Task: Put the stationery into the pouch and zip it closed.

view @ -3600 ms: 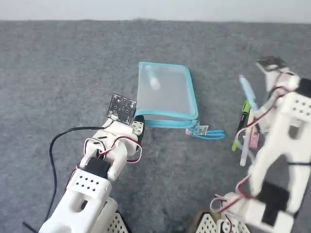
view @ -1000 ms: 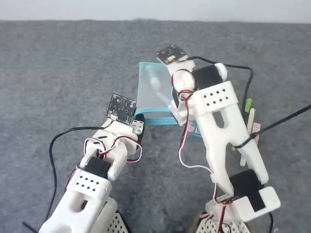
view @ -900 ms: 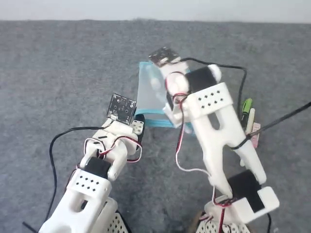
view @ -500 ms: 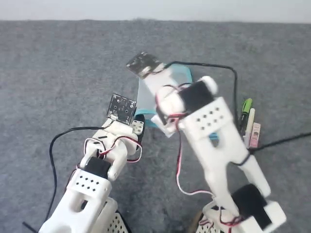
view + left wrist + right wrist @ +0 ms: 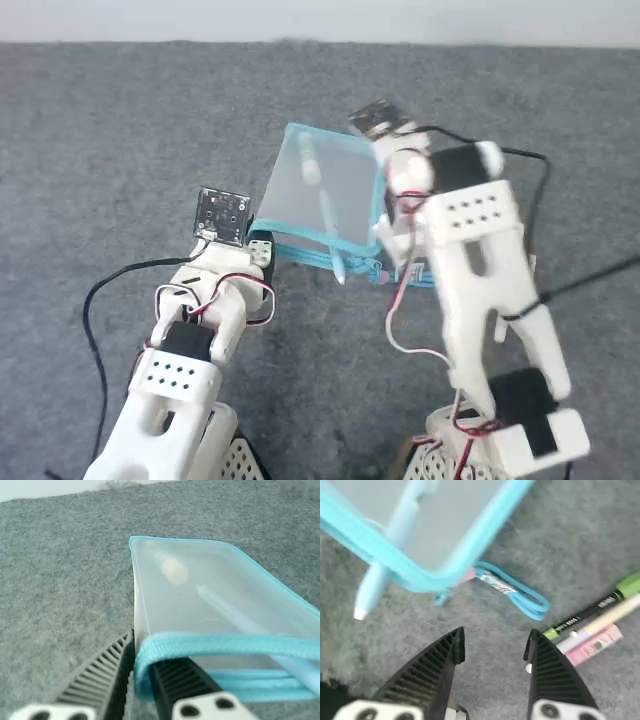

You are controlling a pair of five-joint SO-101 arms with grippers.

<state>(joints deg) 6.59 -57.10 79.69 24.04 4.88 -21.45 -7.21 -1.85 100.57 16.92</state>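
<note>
Task judged partly done. A light blue pen (image 5: 332, 240) lies half inside the translucent pouch (image 5: 300, 200) on the carpet. Its long axis runs far-to-near, and its tip pokes out of the open mouth toward the arms. The mouth's corner is clamped by the left gripper (image 5: 141, 655). The right gripper (image 5: 495, 632) is spread and empty. A green marker (image 5: 590, 612) is left outside, and the zip is unclosed.

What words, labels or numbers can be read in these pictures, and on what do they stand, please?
No text can be read.
Black marker: white print on the barrel, too blurred to read.
Pink stationery piece: faint marks, unreadable.
Zip tag on the pouch: patterned, nothing legible.
</note>
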